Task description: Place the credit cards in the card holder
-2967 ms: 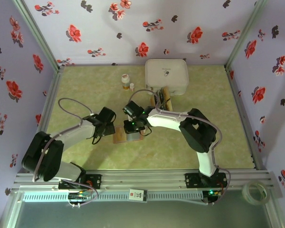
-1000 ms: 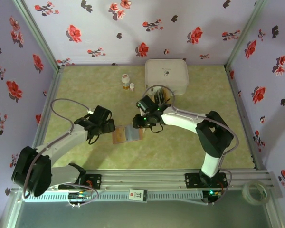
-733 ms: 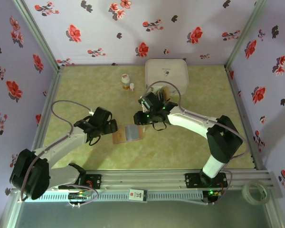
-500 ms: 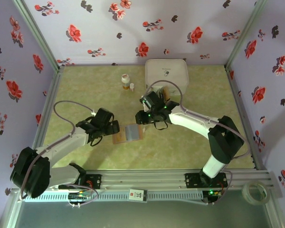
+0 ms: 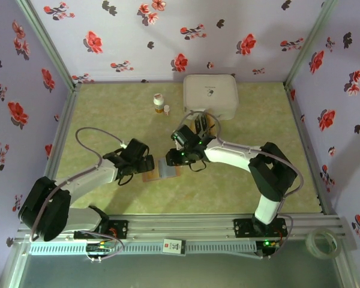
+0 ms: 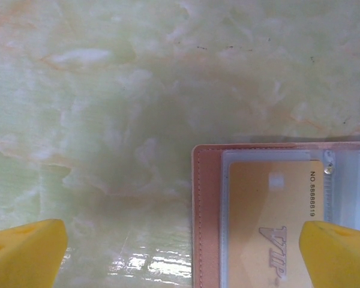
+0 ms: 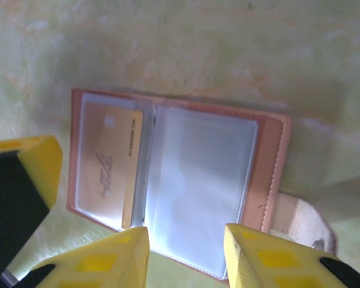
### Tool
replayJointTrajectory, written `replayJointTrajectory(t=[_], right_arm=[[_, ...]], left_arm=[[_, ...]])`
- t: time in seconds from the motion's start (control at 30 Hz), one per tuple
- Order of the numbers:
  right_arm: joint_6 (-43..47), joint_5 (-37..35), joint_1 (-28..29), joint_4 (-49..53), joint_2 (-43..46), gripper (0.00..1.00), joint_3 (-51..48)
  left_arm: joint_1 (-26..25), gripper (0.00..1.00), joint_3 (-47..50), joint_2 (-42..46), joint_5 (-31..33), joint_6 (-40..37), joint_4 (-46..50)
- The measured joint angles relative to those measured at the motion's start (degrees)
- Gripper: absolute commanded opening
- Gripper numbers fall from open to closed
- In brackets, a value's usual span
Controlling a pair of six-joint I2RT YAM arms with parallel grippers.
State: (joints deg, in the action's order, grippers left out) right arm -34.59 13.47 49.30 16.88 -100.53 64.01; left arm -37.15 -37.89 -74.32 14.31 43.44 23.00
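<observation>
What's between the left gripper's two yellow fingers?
Left wrist view: bare table, then the open wallet's corner, a gold card tucked inside.

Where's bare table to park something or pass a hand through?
Free: far-left corner, left wall to bottles; right side, right arm to right wall; near strip, card holder to rail. Crowded: centre, left hand and right hand at the holder, back to white box.

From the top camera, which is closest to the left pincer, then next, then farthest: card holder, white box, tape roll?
1. card holder: right beside the left pincer, mid-table.
2. white box: at the table's back edge.
3. tape roll: off the table, at the near right corner.
</observation>
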Motion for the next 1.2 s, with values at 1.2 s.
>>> replayJointTrajectory(t=[1.2], right_arm=[[-3.58,-2.8,0.74,-3.78,-1.38,0.4,-2.82]], left_arm=[[0.02,0.9,7.93,6.51,5.18,7.08,0.13]])
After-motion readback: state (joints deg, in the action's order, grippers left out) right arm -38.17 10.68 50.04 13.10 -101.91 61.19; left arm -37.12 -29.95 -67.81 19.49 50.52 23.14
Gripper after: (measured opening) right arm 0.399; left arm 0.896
